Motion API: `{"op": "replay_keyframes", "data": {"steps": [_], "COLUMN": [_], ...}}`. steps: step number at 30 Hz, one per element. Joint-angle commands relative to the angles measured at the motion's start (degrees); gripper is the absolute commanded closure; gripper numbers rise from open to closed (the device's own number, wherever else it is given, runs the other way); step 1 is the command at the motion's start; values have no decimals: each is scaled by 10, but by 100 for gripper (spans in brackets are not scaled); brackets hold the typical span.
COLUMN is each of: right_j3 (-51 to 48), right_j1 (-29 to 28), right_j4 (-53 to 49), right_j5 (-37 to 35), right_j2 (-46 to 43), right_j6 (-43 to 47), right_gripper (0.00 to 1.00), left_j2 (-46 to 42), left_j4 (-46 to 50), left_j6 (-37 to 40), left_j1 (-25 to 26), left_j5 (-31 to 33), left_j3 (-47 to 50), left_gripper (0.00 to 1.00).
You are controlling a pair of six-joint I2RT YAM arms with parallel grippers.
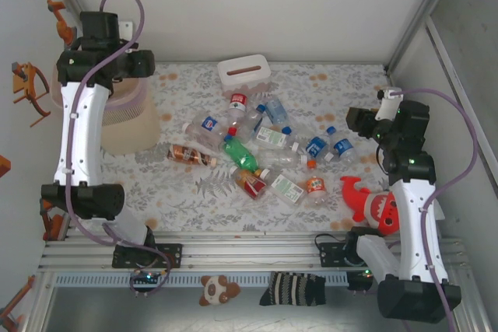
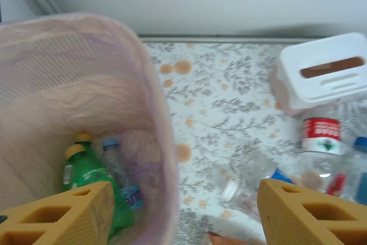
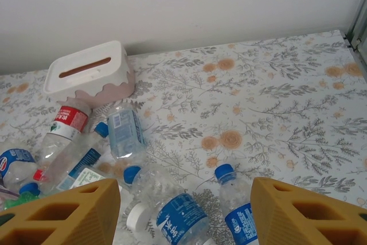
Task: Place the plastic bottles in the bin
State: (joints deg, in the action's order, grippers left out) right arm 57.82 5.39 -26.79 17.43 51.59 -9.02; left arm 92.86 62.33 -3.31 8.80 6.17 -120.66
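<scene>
Several plastic bottles lie in a heap mid-table, among them a green one and a brown one. The pinkish bin stands far left. My left gripper hangs open over its right rim, fingers empty. Inside the bin lie two green bottles and a clear blue-capped one. My right gripper is open above the heap's right end. Two blue-labelled bottles lie below it, untouched.
A white tissue box sits at the back behind the heap. A red plush shark lies near the right arm's base. A small plush toy and a striped sock rest on the near rail. Walls close in on three sides.
</scene>
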Motion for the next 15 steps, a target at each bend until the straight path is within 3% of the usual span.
{"op": "replay_keyframes", "data": {"steps": [1, 7, 15], "right_j3": [5, 2, 1], "right_j1": [-4, -4, -5], "right_j4": [-2, 0, 1], "right_j5": [11, 15, 20], "right_j2": [-8, -12, -14], "right_j6": [-3, -5, -9], "right_gripper": [39, 39, 39], "left_j2": [-36, -142, -265], "left_j4": [-6, -129, -222], "left_j6": [-62, -178, -418], "left_j1": [24, 58, 63], "left_j5": [3, 14, 41], "left_j3": [41, 231, 470], "left_gripper": [35, 36, 36]}}
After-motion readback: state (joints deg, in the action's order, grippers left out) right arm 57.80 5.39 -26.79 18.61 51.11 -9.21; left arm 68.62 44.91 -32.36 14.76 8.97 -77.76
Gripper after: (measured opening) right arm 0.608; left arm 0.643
